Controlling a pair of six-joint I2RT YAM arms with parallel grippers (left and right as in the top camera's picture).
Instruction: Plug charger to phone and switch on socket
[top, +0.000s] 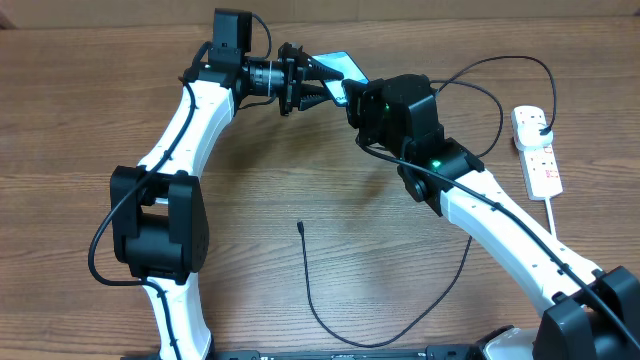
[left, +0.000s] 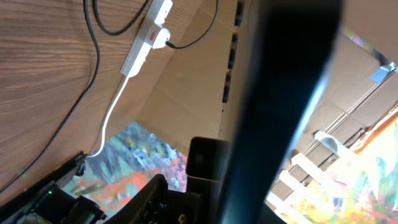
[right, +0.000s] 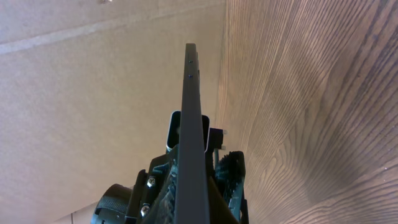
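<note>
phone (right: 191, 124) fills the right wrist view edge-on, a thin dark strip running away from the lens. its near end is clamped between the fingers of the right gripper (right: 194, 177), which is clenched on it.

from overhead, the phone (top: 338, 66) is at 12 o'clock, tilted, with its teal screen showing. it sits between the two grippers. the right gripper is at its 4 o'clock. the left gripper (top: 322, 86) is at its 8 o'clock, fingers reaching to either side of the phone's edge. i cannot tell whether the left gripper presses on the phone or stands just off it. the left wrist view gives only a broad dark blur across the lens.

lower down, on the wooden table (top: 80, 100), the black cable (top: 306, 275) lies loose. its tip (top: 300, 226) rests near the centre, well apart from the phone and touching nothing. the cable runs toward 6 o'clock, loops along the near edge, passes under the right arm and arcs out toward 2 o'clock.

farthest out, at 3 o'clock, the white socket (top: 537, 150) lies flat. the cable's other end is plugged in near its far end. a white cord (top: 553, 215) leads off toward 5 o'clock. the red switches are too small to read.
</note>
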